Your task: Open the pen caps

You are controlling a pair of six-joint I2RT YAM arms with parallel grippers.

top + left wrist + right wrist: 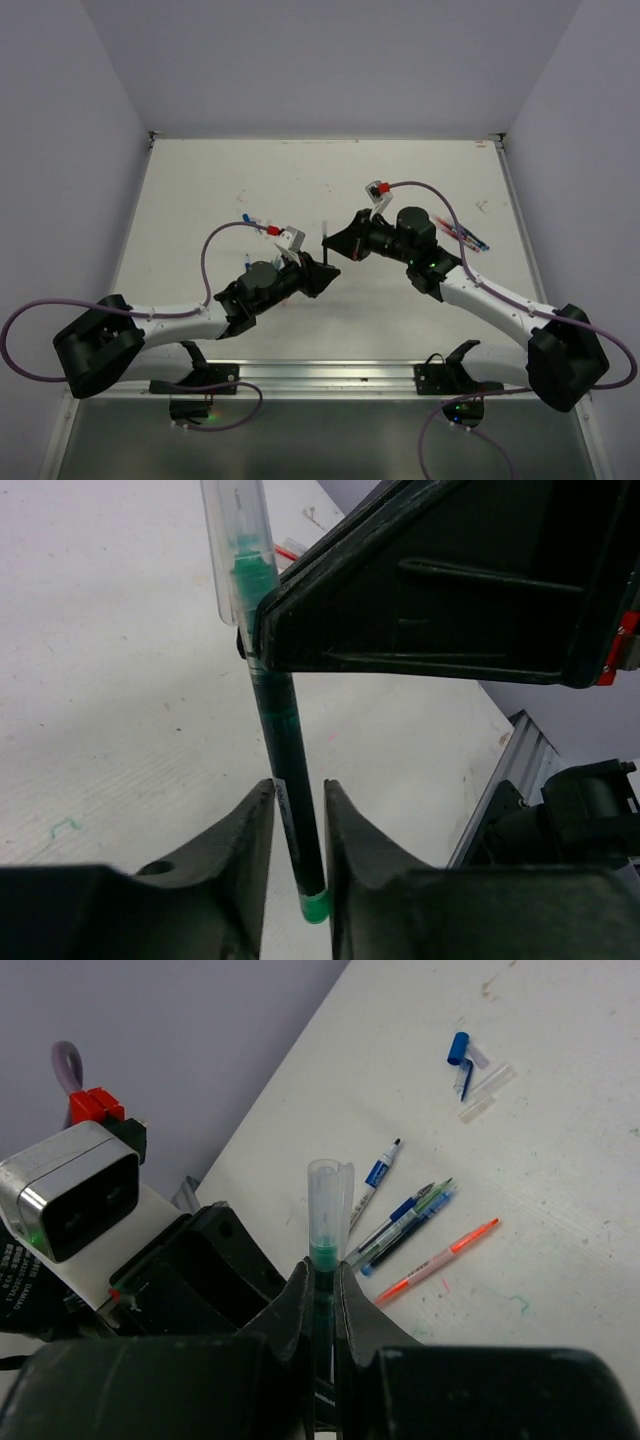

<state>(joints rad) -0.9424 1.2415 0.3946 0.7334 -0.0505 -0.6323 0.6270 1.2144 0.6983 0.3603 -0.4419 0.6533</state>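
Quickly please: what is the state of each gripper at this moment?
Left gripper: closing on the barrel of the green pen.
Right gripper: closed on the same pen, just below its clear cap.

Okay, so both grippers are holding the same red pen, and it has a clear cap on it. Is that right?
Not quite. The pen is green, not red, as the left wrist view shows. Only the right gripper holds it; the left gripper is still closing on it. It does have a clear cap on it.
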